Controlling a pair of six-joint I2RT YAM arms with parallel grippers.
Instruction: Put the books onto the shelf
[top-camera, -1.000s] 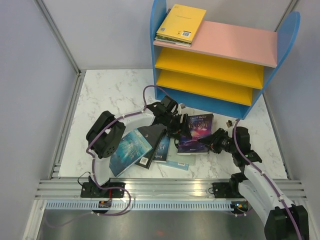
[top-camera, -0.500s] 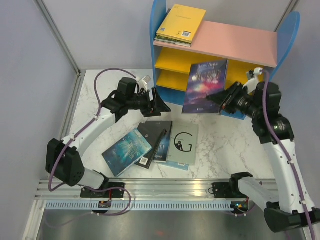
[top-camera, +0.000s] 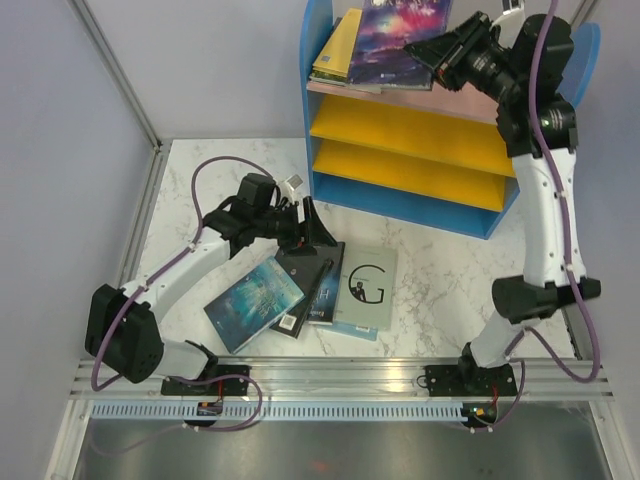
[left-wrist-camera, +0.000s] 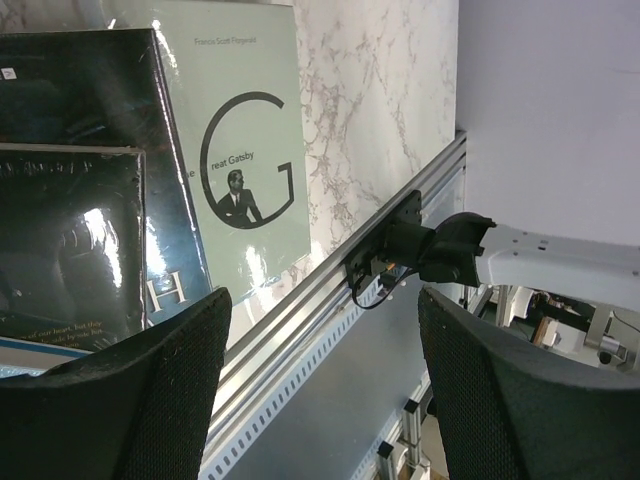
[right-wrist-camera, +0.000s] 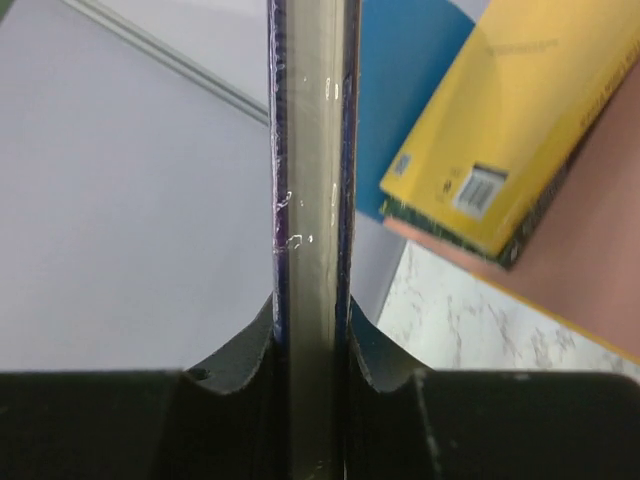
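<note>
- Purple-blue book (top-camera: 400, 35) sits at the shelf's (top-camera: 500, 100) pink top board, partly covering the yellow book (top-camera: 338, 45) that lies there.
- Right end effector (top-camera: 437, 50) pinches this book's right edge, one finger on each cover.
- Teal book (top-camera: 258, 303), black book (top-camera: 310, 285) and pale book (top-camera: 368, 290) lie overlapped on the desk (top-camera: 440, 280) before the shelf.
- Left end effector (top-camera: 315, 228) is spread wide and empty well above the black book's far edge.
- Purple-blue book's top is cut off by the frame. Cannot tell if it rests on the board.
</note>
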